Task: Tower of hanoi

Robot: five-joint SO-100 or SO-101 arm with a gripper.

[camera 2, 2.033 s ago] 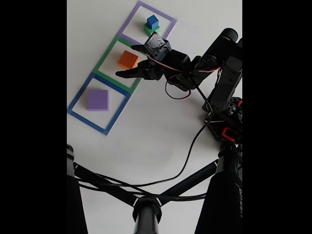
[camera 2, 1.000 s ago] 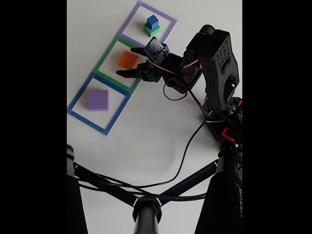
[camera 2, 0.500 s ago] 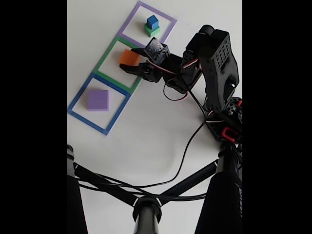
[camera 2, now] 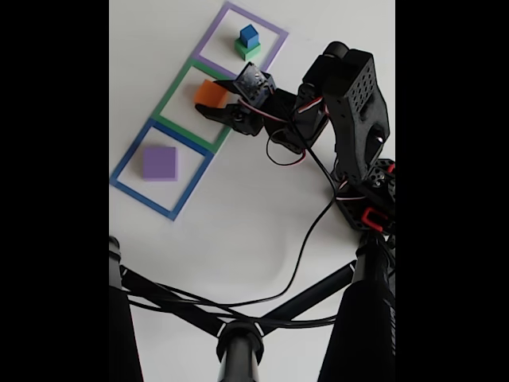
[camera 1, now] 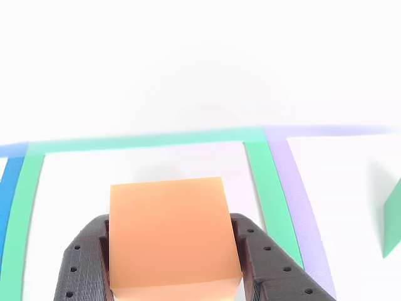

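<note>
Now my claw [camera 1: 172, 263] has slid forward around the matte orange cube [camera 1: 169, 232], jaws closed on both its sides; lifting comes next.

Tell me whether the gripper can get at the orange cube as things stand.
Probably yes. In the other view the gripper already has a finger on each side of the orange cube, with nothing between. The fixed view shows the cube in the green outline, apart from the other blocks.

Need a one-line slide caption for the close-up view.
Gripper straddling the orange cube inside the green outline.
</note>
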